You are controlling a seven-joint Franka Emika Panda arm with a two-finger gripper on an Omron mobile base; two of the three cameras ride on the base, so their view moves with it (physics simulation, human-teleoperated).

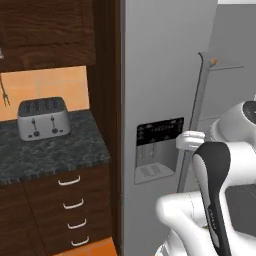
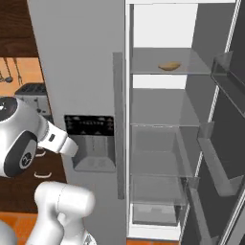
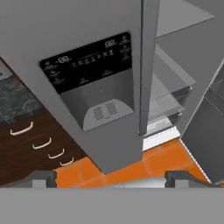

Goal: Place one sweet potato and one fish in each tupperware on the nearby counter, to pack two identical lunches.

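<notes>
One sweet potato (image 2: 169, 66) waits on the upper shelf of the open fridge (image 2: 162, 115), so my empty, spread pincer (image 3: 109, 180) must next reach in there.

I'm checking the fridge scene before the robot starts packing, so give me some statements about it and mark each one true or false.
1. The fridge's right door is open. True.
2. A sweet potato lies on the bottom shelf. False: it lies on the top shelf.
3. The gripper is shut on a fish. False: it is open and holds nothing.
4. A toaster stands on the counter. True.
5. The water dispenser is on the closed left door. True.
</notes>
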